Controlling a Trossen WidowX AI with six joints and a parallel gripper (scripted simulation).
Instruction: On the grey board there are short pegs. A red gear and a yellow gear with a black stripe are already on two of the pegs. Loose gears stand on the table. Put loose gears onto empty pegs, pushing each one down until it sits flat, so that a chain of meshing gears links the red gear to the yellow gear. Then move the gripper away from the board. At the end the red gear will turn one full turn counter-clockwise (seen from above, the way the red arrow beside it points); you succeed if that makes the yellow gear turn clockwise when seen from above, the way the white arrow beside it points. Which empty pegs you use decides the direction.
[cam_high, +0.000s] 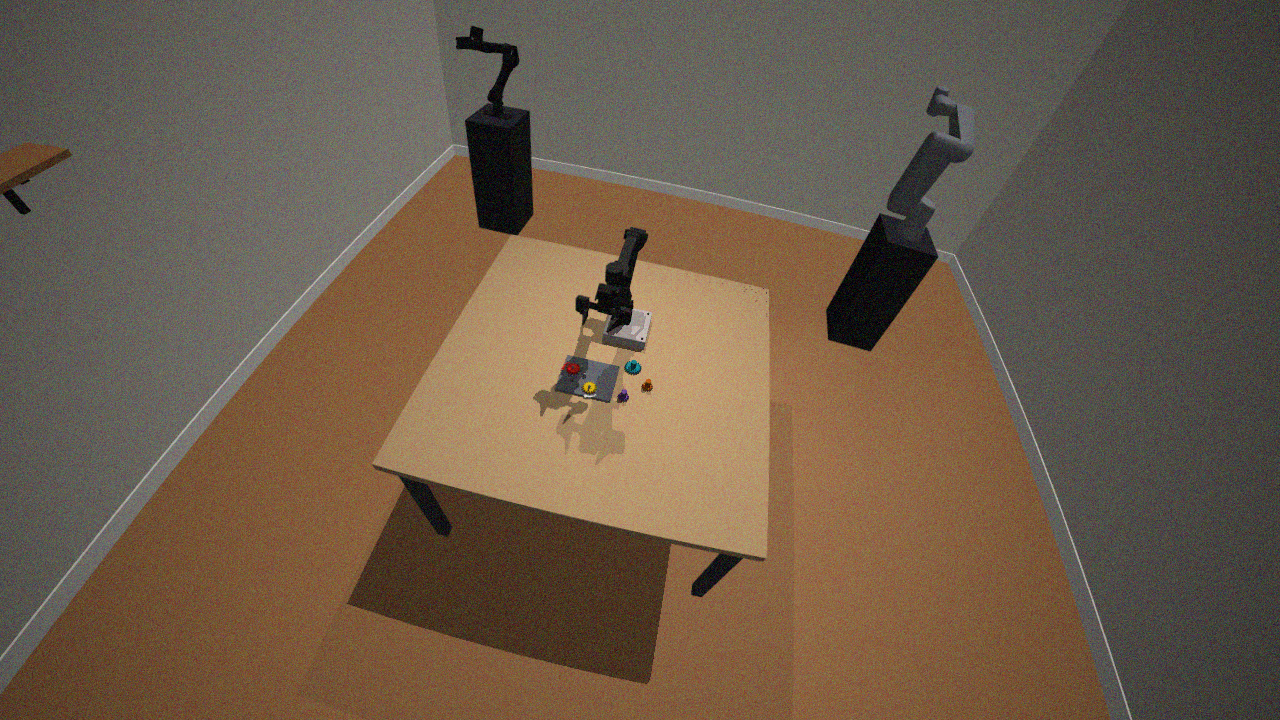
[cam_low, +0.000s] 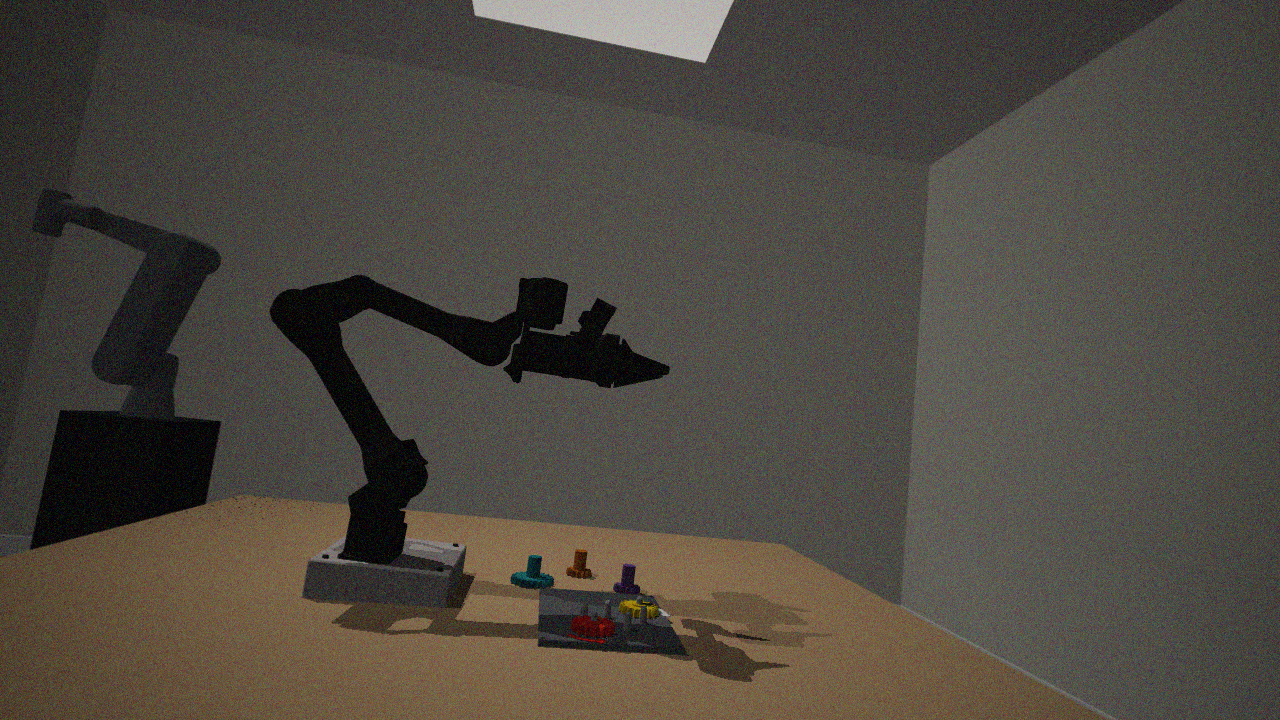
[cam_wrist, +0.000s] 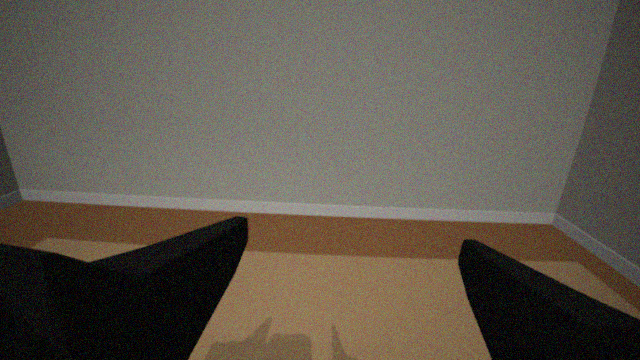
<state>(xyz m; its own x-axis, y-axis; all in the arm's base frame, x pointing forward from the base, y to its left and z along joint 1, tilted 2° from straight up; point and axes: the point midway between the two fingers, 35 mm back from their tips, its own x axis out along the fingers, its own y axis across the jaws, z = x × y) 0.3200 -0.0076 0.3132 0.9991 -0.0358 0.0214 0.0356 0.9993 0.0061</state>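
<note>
Gripper spread nearly as wide as it goes, with nothing between its fingers, high over the table. In the wrist view it points out past the table's edge toward the wall.

Next in size is the table. Beyond its far left corner, as the top view has it, stands one pedestal with a small black arm on top; off its far right corner is a second pedestal, carrying a grey arm.

The working arm rises from a pale base, nearer the table's far edge than its near one.

The board lies in front of the base, well in from all four table edges. Several short pegs on it stand bare.

Of the loose gears, the teal one is upright on the table near the board's far right corner. The red gear sits on the board toward its far left corner, the yellow gear by its near edge. Orange stands apart from the board's right edge; purple is just beside the near right corner.
</note>
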